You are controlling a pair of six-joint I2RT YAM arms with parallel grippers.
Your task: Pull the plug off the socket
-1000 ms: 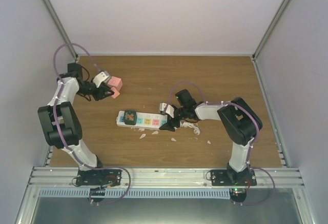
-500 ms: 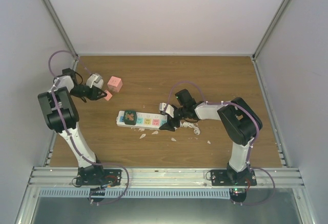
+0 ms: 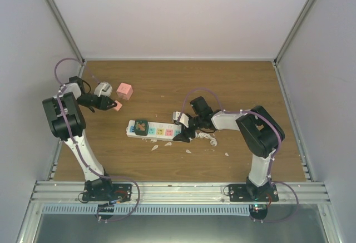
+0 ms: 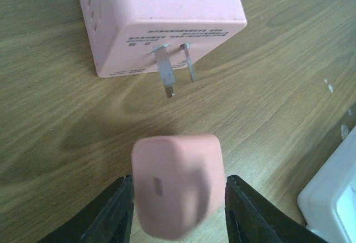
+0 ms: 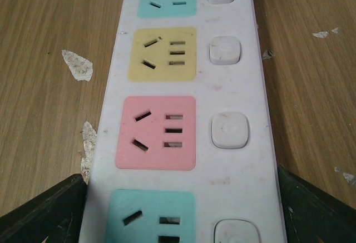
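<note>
The white power strip (image 3: pixel 158 130) lies mid-table, with a dark green plug (image 3: pixel 142 126) seated near its left end. My right gripper (image 3: pixel 185 133) is shut on the strip's right end. In the right wrist view its jaws (image 5: pixel 181 209) press both long edges of the strip (image 5: pixel 233 170), and the yellow, pink and blue-green outlets there stand empty. My left gripper (image 3: pixel 110 103) is at the far left, shut on a small pink plug (image 3: pixel 117 105). That plug (image 4: pixel 178 184) looks blurred between the fingers (image 4: pixel 111 212), held above the wood and apart from a pink cube adapter (image 4: pixel 161 20).
The pink cube adapter (image 3: pixel 124 91) lies on its side with its two prongs (image 4: pixel 167 76) bare. The strip's short white cord (image 3: pixel 207 137) is bunched at its right end. White scraps (image 3: pixel 156 147) lie in front of the strip. Grey walls close in three sides.
My left gripper has moved left and a little to the front with the small pink plug, away from the pink cube adapter. The right gripper and the strip have not moved.
</note>
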